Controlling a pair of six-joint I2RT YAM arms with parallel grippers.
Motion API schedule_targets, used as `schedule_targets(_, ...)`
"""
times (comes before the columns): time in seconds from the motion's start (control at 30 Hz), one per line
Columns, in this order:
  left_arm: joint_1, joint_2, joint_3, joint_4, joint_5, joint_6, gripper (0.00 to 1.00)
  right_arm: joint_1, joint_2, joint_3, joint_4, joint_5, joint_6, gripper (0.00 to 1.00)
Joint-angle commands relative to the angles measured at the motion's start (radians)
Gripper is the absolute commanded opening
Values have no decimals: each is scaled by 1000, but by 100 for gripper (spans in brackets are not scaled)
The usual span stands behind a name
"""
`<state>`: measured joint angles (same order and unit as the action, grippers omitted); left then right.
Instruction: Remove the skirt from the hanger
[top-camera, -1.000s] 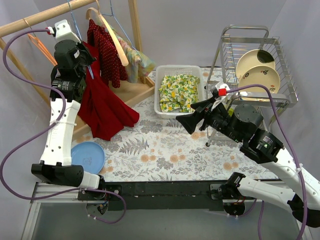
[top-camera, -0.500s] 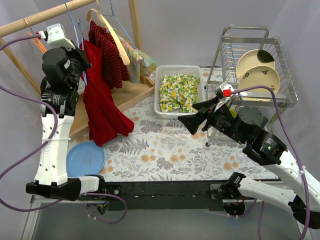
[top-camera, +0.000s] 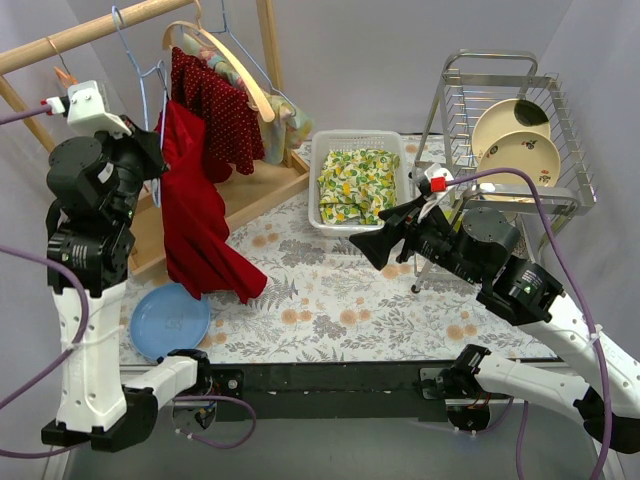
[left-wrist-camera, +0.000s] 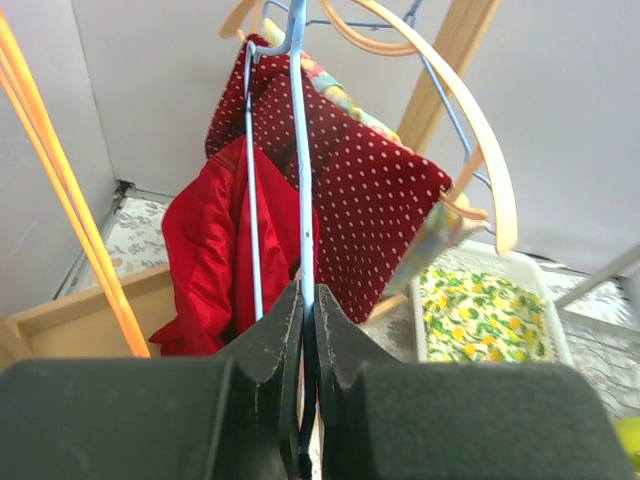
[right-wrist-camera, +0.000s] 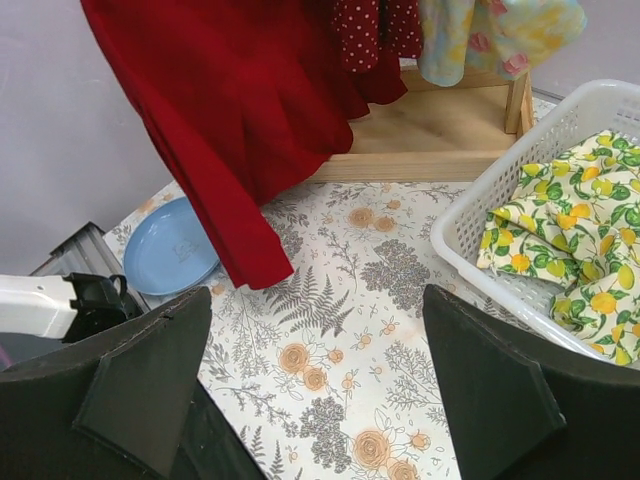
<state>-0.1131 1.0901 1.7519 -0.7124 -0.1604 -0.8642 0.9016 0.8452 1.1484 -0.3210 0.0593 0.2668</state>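
While left pincer (left-wrist-camera: 305, 298) pinches the wire hanger (left-wrist-camera: 300, 150) so the red skirt (top-camera: 195, 215) dangles below, right pincer (right-wrist-camera: 315, 300) hovers spread, facing its hem.

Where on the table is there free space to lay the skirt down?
The floral tablecloth is bare between the blue plate and the right gripper, in front of the white basket. Crowded: the basket holds lemon-print cloth; the red skirt hangs by the wooden base.

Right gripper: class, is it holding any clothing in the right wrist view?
No, the right gripper is open, with only the flowered tablecloth showing in the gap.
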Motion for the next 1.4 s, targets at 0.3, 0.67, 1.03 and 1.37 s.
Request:
schedule_targets(0.3,3,-257,32,-56,246,-159,0,2,52,99,34,-52,-11,93)
schedule_targets(0.67,3,-328,40,-133,503,-197,0,2,150,229,63,-95,-18,82)
schedule_targets(1.03,3,-438,-147,10,782,-288,0,5,331,313,243,-102,-61,80)
schedule_targets(1.37,3,-458,-172,51,823,-320,0,43,407,269,356,-64,-78,91)
